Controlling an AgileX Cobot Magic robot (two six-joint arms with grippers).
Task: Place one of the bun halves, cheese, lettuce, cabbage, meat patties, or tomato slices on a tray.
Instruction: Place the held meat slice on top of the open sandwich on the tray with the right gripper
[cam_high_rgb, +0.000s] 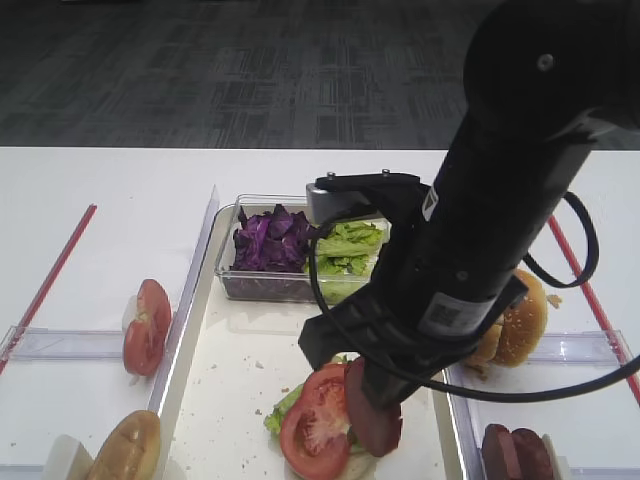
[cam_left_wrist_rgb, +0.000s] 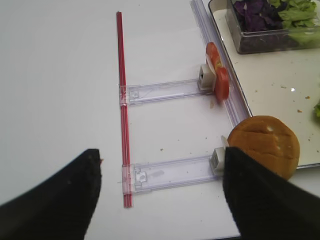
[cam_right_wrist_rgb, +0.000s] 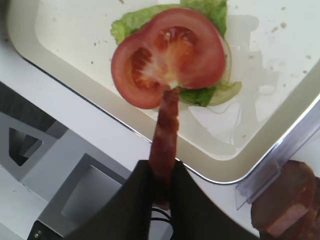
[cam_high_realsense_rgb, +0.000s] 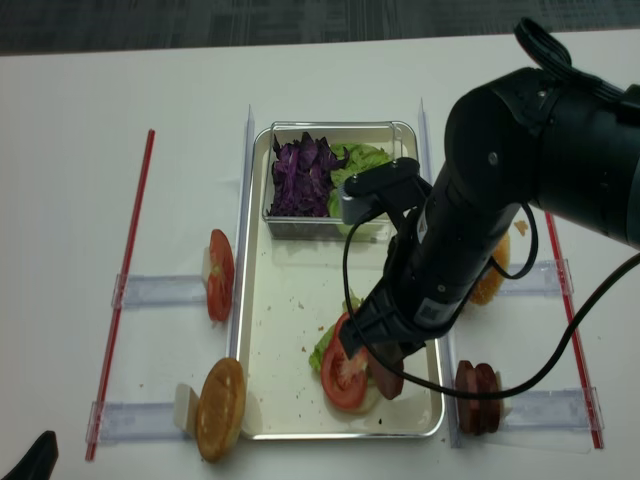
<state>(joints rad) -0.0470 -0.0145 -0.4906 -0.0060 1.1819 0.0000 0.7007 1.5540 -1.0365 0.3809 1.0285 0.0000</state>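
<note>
My right gripper (cam_right_wrist_rgb: 161, 167) is shut on a meat patty (cam_right_wrist_rgb: 167, 130), held edge-on and hanging just over the near end of the tray (cam_right_wrist_rgb: 210, 165). The patty's lower edge (cam_high_rgb: 376, 418) is right beside a tomato slice (cam_high_rgb: 316, 424) that lies on lettuce (cam_right_wrist_rgb: 200, 95) in the tray (cam_high_rgb: 230, 360). More meat patties (cam_high_rgb: 513, 453) stand in a holder to the right of the tray. My left gripper (cam_left_wrist_rgb: 160, 180) stands open over the bare table left of the tray, with a bun half (cam_left_wrist_rgb: 264, 144) by its right finger (cam_left_wrist_rgb: 265, 200).
A clear box (cam_high_rgb: 262, 286) at the tray's far end holds purple cabbage (cam_high_rgb: 270, 240) and lettuce (cam_high_rgb: 348, 246). Tomato slices (cam_high_rgb: 147, 325) and a bun half (cam_high_rgb: 125, 445) stand in holders to the left, another bun (cam_high_rgb: 520, 315) to the right. Red strips (cam_left_wrist_rgb: 122, 100) mark the table's sides.
</note>
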